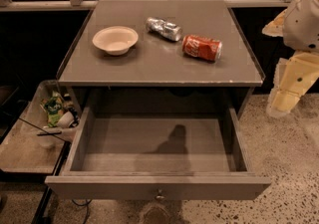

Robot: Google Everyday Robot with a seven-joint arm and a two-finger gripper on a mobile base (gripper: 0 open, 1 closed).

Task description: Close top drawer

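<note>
A white bowl (115,39) sits on the grey table top (149,66). To the right of the bowl lies a shiny silver can (164,29), squashed and on its side, and further right of the bowl lies a red soda can (202,48), also on its side and not touching the silver one. Down and to the left of the bowl, off the table, a low tray (25,151) holds a green packet (52,108) and a small white cup (65,118).

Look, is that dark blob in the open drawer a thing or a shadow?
Camera view: it is a shadow lying flat on the drawer floor, and nothing sits there. Camera view: the gripper, hanging right of the table, is lit brightest, and behind the table all is dark.
</note>
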